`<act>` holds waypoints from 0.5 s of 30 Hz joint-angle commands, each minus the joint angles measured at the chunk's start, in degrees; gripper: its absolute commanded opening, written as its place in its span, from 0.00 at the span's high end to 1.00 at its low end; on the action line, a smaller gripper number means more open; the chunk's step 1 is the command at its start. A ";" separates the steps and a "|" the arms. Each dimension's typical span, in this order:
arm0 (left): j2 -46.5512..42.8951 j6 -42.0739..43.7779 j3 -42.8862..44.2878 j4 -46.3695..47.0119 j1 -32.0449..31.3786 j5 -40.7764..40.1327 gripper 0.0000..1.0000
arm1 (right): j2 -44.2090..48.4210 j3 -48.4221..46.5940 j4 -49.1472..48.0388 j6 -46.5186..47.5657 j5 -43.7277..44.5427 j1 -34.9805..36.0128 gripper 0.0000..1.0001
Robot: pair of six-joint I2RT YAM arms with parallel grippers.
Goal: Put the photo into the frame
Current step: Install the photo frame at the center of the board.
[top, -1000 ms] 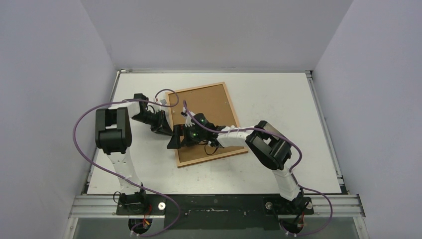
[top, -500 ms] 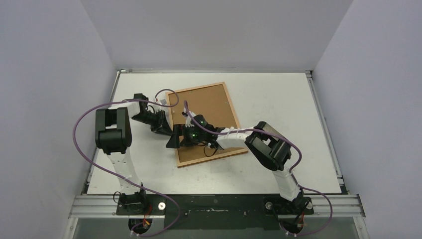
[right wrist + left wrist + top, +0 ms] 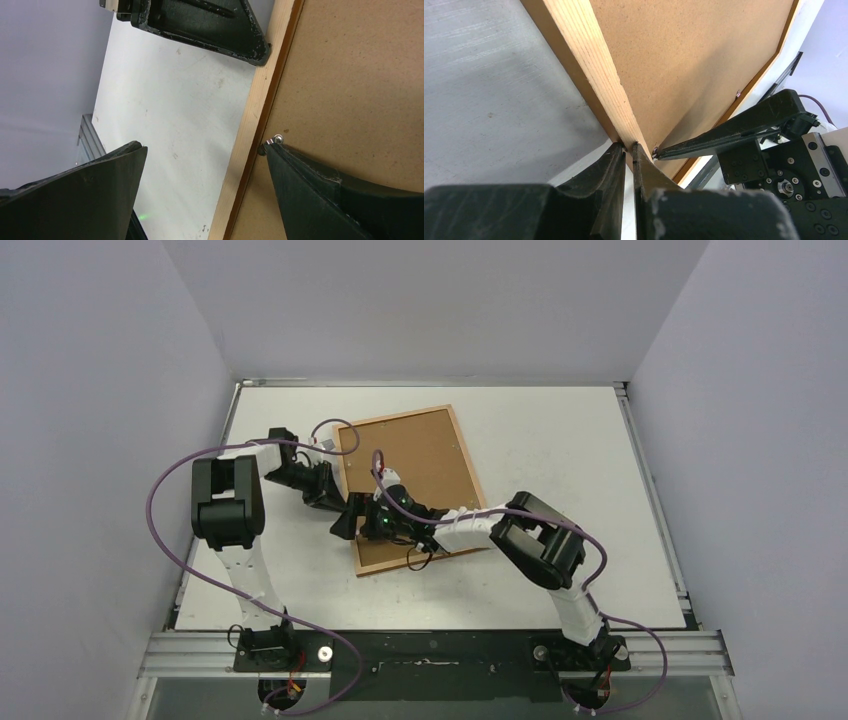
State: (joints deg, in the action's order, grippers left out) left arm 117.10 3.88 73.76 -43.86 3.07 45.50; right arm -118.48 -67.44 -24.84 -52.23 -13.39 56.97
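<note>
The frame (image 3: 395, 417) lies face down on the table, its brown fibreboard backing (image 3: 420, 455) facing up. The photo is hidden. My left gripper (image 3: 338, 502) is shut, its tips (image 3: 629, 146) pressed against the frame's pale wooden left rail (image 3: 589, 65). My right gripper (image 3: 205, 147) is open wide and straddles that same rail (image 3: 255, 110). One of its fingers (image 3: 310, 190) rests on the backing (image 3: 350, 85) at a small metal tab (image 3: 277, 138). Its other finger (image 3: 100, 185) hangs over the white table. Nothing is between its fingers except the rail.
The white table (image 3: 560, 450) is enclosed by grey walls on three sides. A metal rail (image 3: 430, 650) carries the arm bases at the near edge. Purple cables (image 3: 170, 480) loop from both arms. The two grippers are close together at the frame's left edge.
My right gripper has turned a little at the frame's left rail. The left gripper and the frame have stayed put.
</note>
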 commanded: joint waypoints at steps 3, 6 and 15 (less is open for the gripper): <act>1.58 2.67 -0.93 2.37 -1.65 -3.92 0.92 | 0.48 1.37 0.97 -2.71 8.06 3.05 0.03; 1.85 2.78 -0.69 2.24 -1.66 -4.01 0.93 | 0.17 1.03 0.70 -3.14 8.22 3.77 0.03; 2.02 3.23 0.06 1.49 -1.41 -4.10 0.93 | 3.90 4.43 3.69 -2.57 8.16 4.20 0.04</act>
State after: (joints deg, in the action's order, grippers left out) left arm 117.10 4.10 73.78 -43.92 3.07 45.52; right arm -116.60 -64.66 -25.63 -54.72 -4.93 60.31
